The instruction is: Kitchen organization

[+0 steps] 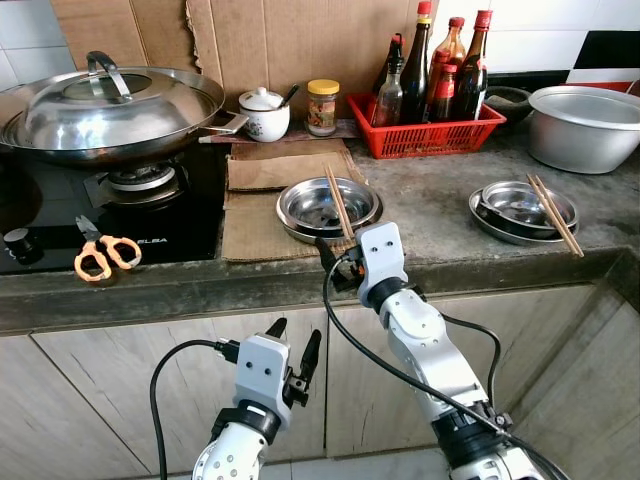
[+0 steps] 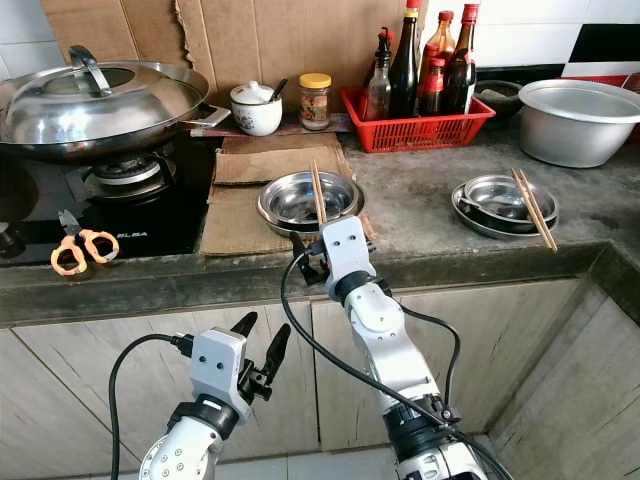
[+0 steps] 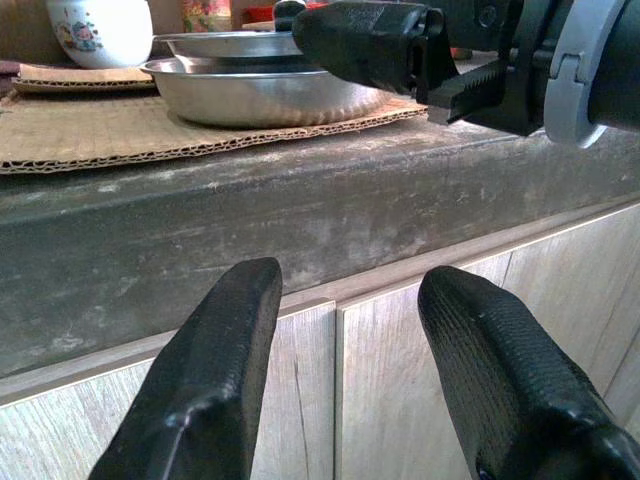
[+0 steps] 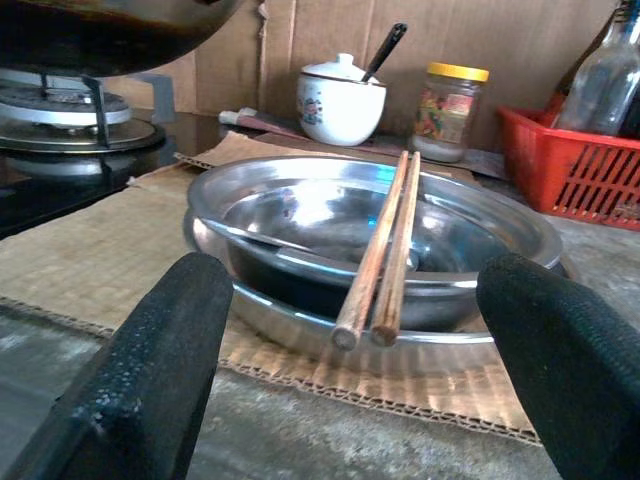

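Observation:
Two stacked steel bowls (image 1: 327,207) sit on cardboard (image 1: 255,215) at the counter's middle, with a pair of wooden chopsticks (image 1: 338,200) lying across them. My right gripper (image 1: 335,262) is open at the counter's front edge, just short of these bowls; in its wrist view the chopsticks (image 4: 385,250) point out between its fingers (image 4: 150,370). A second set of steel bowls (image 1: 522,208) with chopsticks (image 1: 555,214) rests further right. My left gripper (image 1: 295,335) is held open and empty in front of the counter at about the height of its top, facing the cabinet doors (image 3: 300,400).
A lidded wok (image 1: 105,105) stands on the gas stove at the left, with orange scissors (image 1: 100,252) near the front edge. Along the back are a white pot (image 1: 264,113), a jar (image 1: 322,106), a red basket of bottles (image 1: 425,125) and a large metal basin (image 1: 585,125).

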Robot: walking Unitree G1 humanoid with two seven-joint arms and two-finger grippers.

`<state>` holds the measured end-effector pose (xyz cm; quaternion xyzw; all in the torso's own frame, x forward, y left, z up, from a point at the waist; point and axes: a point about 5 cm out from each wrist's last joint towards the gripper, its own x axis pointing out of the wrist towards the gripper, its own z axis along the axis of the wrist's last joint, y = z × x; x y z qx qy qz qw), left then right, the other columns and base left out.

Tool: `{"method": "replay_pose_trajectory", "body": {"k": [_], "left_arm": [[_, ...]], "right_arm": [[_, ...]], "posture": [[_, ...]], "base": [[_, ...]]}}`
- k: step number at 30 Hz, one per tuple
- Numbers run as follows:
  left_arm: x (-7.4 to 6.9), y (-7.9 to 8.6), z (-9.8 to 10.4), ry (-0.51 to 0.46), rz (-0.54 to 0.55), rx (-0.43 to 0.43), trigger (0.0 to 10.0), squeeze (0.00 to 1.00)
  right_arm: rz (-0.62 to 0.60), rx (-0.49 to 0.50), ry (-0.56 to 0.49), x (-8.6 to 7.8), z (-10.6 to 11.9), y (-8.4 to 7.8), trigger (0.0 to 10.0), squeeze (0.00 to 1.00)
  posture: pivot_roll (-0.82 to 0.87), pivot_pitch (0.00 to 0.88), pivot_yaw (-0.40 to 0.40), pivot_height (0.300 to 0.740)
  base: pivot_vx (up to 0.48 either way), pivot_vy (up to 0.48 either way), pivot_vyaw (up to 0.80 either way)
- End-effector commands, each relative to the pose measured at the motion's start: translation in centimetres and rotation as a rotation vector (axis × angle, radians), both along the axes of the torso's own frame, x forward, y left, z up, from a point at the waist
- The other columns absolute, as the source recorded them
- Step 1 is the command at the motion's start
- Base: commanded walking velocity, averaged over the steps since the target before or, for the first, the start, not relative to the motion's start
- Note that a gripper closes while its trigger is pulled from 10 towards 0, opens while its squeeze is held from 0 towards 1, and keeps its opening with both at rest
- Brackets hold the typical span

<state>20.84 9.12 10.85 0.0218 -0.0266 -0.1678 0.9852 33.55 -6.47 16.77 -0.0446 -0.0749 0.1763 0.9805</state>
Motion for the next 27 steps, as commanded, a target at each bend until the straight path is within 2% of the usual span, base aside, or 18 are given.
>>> {"method": "replay_pose_trajectory", "body": {"k": [1, 11, 12, 13, 14, 15, 16, 19, 20, 21, 22, 27], "left_arm": [[0.0, -0.1, 0.3, -0.021, 0.002, 0.002, 10.0, 0.0], [0.1, -0.1, 0.2, -0.017, 0.004, -0.002, 10.0, 0.0], [0.1, -0.1, 0.2, -0.016, 0.005, -0.003, 10.0, 0.0], [0.1, -0.1, 0.2, -0.016, 0.005, -0.003, 10.0, 0.0], [0.1, -0.1, 0.1, -0.016, 0.005, -0.003, 10.0, 0.0], [0.1, -0.1, 0.1, -0.015, 0.005, -0.003, 10.0, 0.0], [0.1, -0.1, 0.1, -0.014, 0.006, -0.002, 10.0, 0.0], [0.1, -0.1, 0.1, -0.012, 0.006, -0.002, 10.0, 0.0], [0.1, -0.1, 0.1, -0.012, 0.006, -0.002, 10.0, 0.0], [0.1, -0.1, 0.1, -0.012, 0.005, -0.002, 10.0, 0.0], [0.1, -0.1, 0.1, -0.012, 0.006, -0.002, 10.0, 0.0], [0.1, 0.0, 0.1, -0.011, 0.005, 0.0, 10.0, 0.0]], "right_arm": [[-0.019, 0.014, -0.018, 0.4, 0.6, -0.2, 10.0, 0.0], [-0.04, 0.015, -0.019, 1.1, 0.7, -0.4, 10.0, 0.0], [-0.041, 0.016, -0.019, 1.1, 0.7, -0.4, 8.7, 0.0], [-0.041, 0.016, -0.019, 1.1, 0.7, -0.4, 8.7, 0.0], [-0.044, 0.016, -0.02, 1.2, 0.7, -0.4, 6.4, 0.0], [-0.045, 0.019, -0.019, 1.2, 0.7, -0.5, 1.9, 0.0], [-0.045, 0.019, -0.019, 1.3, 0.7, -0.5, 0.0, 0.0], [-0.04, 0.015, -0.017, 1.3, 0.7, -0.5, 0.0, 0.0], [-0.04, 0.014, -0.017, 1.3, 0.7, -0.5, 5.3, 0.0], [-0.041, 0.014, -0.017, 1.3, 0.7, -0.5, 5.3, 0.0], [-0.042, 0.016, -0.018, 1.3, 0.8, -0.5, 10.0, 0.0], [-0.045, 0.022, -0.023, 1.5, 0.9, -0.6, 10.0, 0.0]], "posture": [[0.14, 0.0, -0.043, 0.74], [0.14, 0.0, -0.044, 0.74], [0.14, 0.0, -0.042, 0.74], [0.14, 0.0, -0.042, 0.74], [0.14, 0.0, -0.042, 0.74], [0.14, 0.0, -0.045, 0.74], [0.14, 0.0, -0.043, 0.74], [0.14, 0.0, -0.043, 0.74], [0.14, 0.0, -0.046, 0.74], [0.14, 0.0, -0.046, 0.74], [0.14, 0.0, -0.044, 0.74], [0.14, 0.0, -0.042, 0.74]], "base": [[0.0, 0.0, 0.0], [0.0, 0.0, 0.0], [0.0, 0.0, 0.0], [0.0, 0.0, 0.0], [0.0, 0.0, 0.0], [0.0, 0.0, 0.0], [0.0, 0.0, 0.0], [0.0, 0.0, 0.0], [0.0, 0.0, 0.0], [0.0, 0.0, 0.0], [0.0, 0.0, 0.0], [0.0, 0.0, 0.0]]}}
